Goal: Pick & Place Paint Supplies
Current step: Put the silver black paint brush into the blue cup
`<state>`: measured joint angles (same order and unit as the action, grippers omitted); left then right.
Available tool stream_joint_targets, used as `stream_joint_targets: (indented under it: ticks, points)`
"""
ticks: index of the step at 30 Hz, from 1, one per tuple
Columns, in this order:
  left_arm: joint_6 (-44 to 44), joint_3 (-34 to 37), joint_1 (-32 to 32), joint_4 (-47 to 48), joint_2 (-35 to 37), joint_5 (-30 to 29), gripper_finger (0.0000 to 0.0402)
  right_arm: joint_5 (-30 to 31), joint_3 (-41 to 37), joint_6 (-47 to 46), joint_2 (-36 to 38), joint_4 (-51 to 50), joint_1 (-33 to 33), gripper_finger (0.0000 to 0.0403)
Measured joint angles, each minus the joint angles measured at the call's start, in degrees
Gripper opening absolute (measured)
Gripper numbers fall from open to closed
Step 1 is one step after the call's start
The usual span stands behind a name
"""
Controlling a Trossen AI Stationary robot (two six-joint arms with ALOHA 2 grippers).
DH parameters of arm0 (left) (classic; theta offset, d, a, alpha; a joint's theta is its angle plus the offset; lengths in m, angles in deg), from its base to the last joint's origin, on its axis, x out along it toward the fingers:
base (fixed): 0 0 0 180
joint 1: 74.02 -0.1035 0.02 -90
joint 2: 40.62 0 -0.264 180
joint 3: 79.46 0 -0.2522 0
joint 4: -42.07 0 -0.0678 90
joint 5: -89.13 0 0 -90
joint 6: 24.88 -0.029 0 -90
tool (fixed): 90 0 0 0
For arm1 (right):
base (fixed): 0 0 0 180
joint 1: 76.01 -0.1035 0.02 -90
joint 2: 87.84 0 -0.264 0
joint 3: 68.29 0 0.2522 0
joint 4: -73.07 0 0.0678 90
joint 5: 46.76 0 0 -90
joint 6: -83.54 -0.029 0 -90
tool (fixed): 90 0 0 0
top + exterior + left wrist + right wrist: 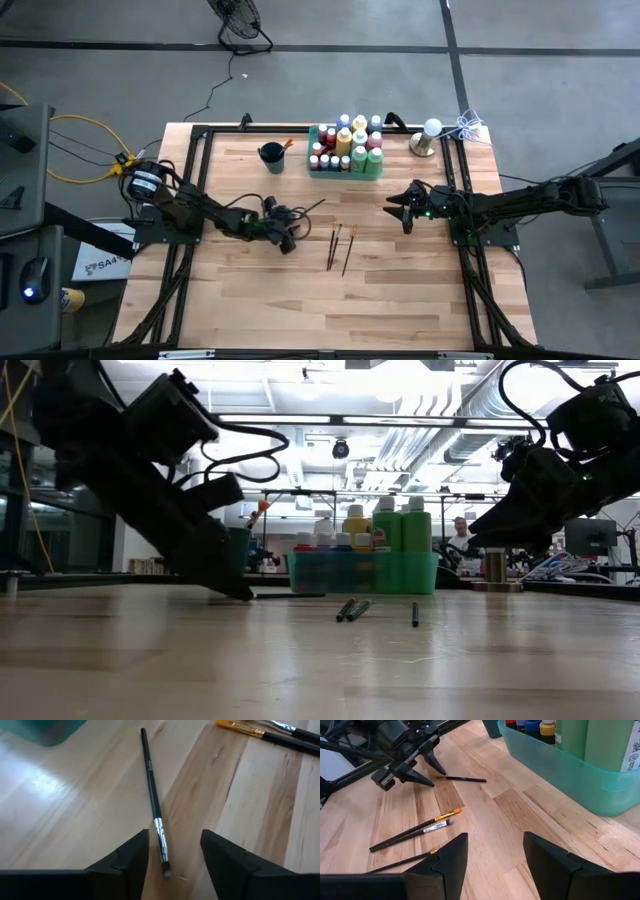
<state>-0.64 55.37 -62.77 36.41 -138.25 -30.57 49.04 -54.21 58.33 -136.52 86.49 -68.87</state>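
Observation:
One thin dark-handled paintbrush (152, 790) lies flat on the wooden table, left of centre. My left gripper (172, 852) is open and slants down over its bristle end (165, 869), one finger on either side, neither touching. The right wrist view shows the same gripper (439, 779) and brush (465, 779). Three more brushes (338, 248) lie loose nearer the front. Paint bottles (350, 140) stand upright in the translucent green tray (580, 780) at the back. My right gripper (405, 212) hangs open above the table's right side, with nothing between its fingers.
A dark round cup (271, 155) stands left of the tray. A pale round object on a base (427, 140) sits at the back right. Black frame rails (190, 180) run along the table's left and right sides. Bare wood (320, 310) fills the near half.

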Motion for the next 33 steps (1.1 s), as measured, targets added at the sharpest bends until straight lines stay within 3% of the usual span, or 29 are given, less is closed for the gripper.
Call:
stream_joint_targets:
  ticks: [8, 33]
  points:
    - [5.07, -0.44, 0.0, 8.05, 0.0, 1.38, 0.0124, 0.0, -0.01, 0.0, 0.0, 0.0, 0.0, 0.0185]
    - [12.69, -0.35, 1.46, 14.72, 0.03, 3.55, 0.0121, 0.0, 0.0, 0.0, 0.0, 0.0, 0.0, 0.0185]
